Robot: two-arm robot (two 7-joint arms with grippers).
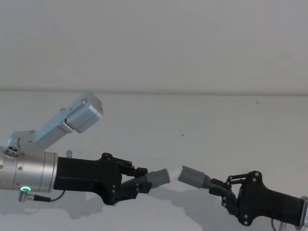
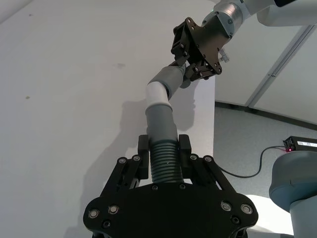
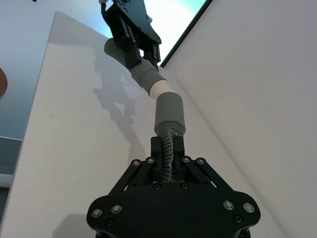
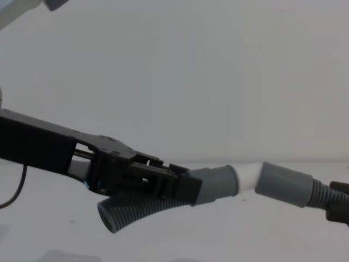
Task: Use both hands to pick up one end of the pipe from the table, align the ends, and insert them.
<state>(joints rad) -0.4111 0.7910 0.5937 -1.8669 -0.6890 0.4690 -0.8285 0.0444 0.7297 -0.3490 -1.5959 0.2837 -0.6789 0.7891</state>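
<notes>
Both pipe pieces hang above the white table (image 1: pixel 192 125). My left gripper (image 1: pixel 137 180) is shut on the ribbed part of one piece (image 2: pixel 163 161), just behind its grey cuff (image 1: pixel 158 176) with the white tip (image 1: pixel 173 172). That piece's free end (image 4: pixel 112 215) curves down below the fingers. My right gripper (image 1: pixel 219 186) is shut on the other piece's ribs (image 3: pixel 168 144), behind the wider grey cuff (image 1: pixel 194 175). The white tip (image 4: pixel 250 174) meets the mouth of the wide cuff (image 4: pixel 283 183) at a slight angle, with a band of white still showing between the two cuffs.
The left arm's silver wrist with a green ring light (image 1: pixel 24 188) and a silver arm link (image 1: pixel 72 120) reach in from the left. The table's edge (image 2: pixel 215 124) drops to a grey floor with a cable and a black box (image 2: pixel 302 144).
</notes>
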